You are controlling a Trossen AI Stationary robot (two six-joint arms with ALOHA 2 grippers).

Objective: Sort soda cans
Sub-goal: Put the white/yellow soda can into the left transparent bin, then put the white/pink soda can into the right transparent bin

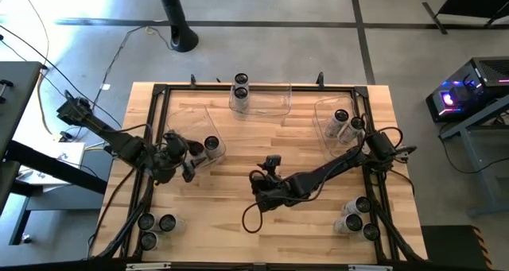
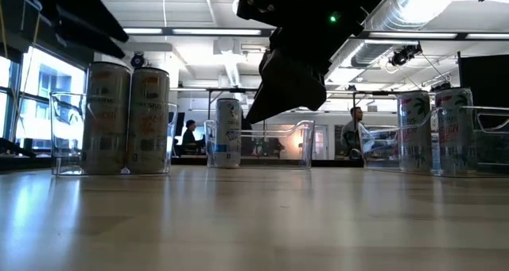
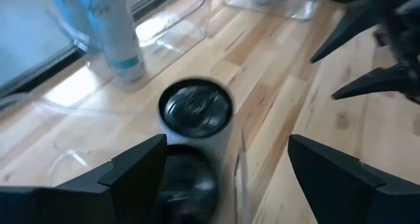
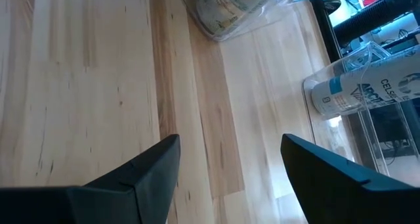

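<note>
Three clear bins hold upright cans: two in the far-edge bin [image 1: 261, 98], two in the right bin [image 1: 338, 121], two in the left bin [image 1: 195, 140]. Loose cans [image 1: 157, 226] stand at both near corners. Left gripper [image 1: 184, 161] hovers spread-fingered over the left bin's cans [image 3: 195, 112]; right gripper [image 1: 260, 193], also spread, hangs mid-table.

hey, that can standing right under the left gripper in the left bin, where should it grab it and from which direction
Judging by the pose, grip the can around its upper side wall, coming straight down from above. It stands upright with its dark round top facing the left gripper, whose open fingers are still above it. A second can stands right beside it inside the clear bin, so a sideways approach looks blocked.
</note>
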